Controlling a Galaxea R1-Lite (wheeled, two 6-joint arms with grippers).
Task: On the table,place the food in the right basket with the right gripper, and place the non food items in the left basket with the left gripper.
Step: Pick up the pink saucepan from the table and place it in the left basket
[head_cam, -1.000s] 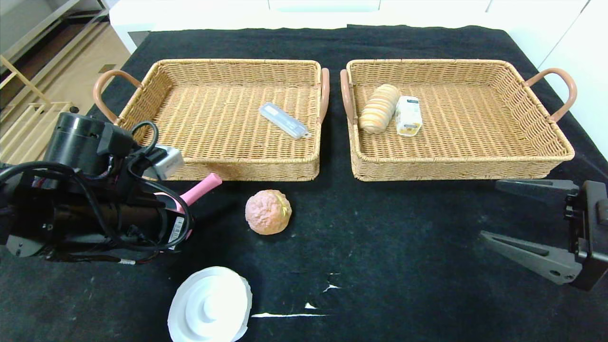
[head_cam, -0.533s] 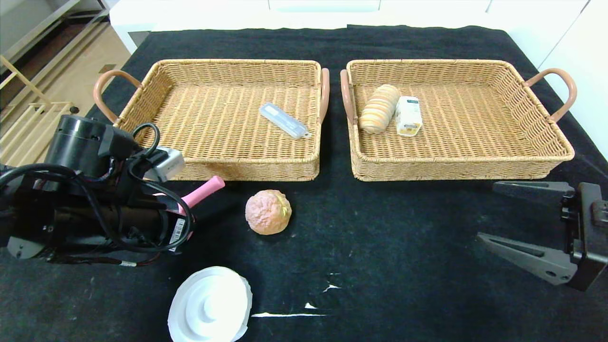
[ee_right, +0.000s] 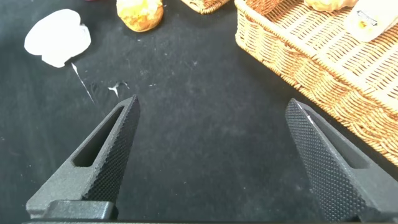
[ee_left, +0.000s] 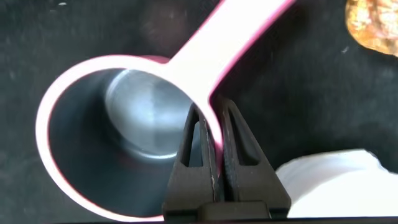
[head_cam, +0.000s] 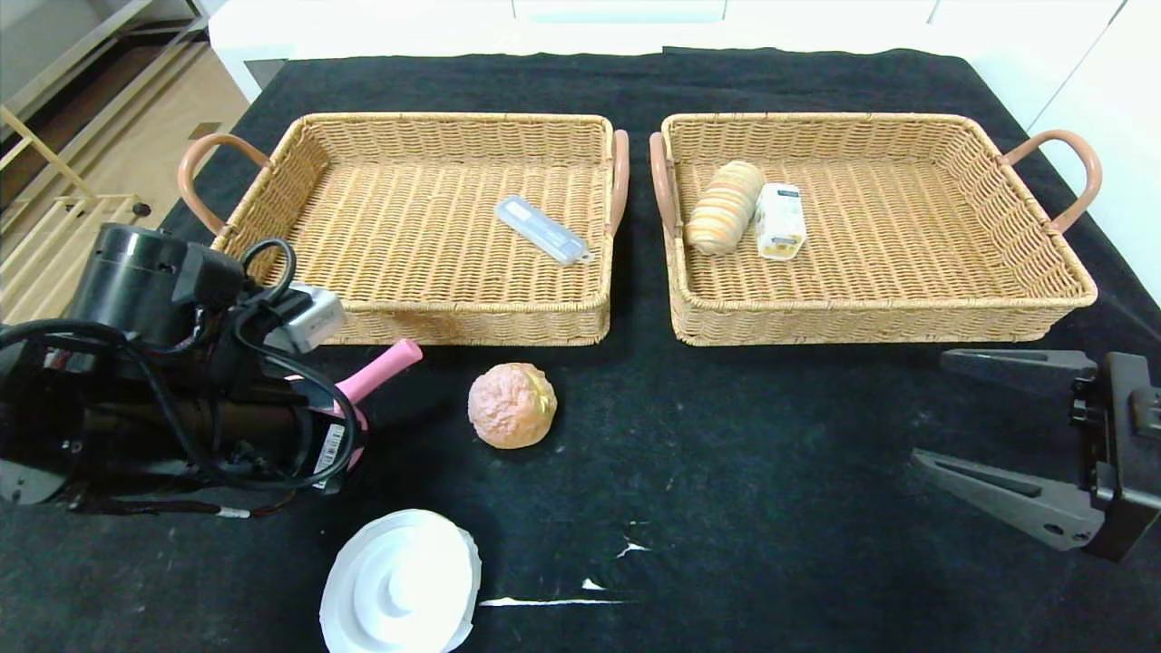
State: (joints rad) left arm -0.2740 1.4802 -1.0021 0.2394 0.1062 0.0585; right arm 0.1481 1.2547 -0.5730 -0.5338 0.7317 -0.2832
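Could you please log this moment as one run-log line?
left gripper: shut on pink cup rim | right gripper: open, idle | bun: on table

Black-cloth table [head_cam: 726, 472] carries 2 wicker baskets side by side: left basket [head_cam: 299, 163] at 11 o'clock, right basket [head_cam: 1025, 190] at 1. Pink bun [head_cam: 512, 404] near center, white lid [head_cam: 401, 583] at 7.

Right claw [ee_right: 208, 155] spread wide above black table [ee_right: 205, 99]; right basket [ee_right: 311, 68] beside; bun [ee_right: 140, 14], white lid [ee_right: 57, 38] beyond.
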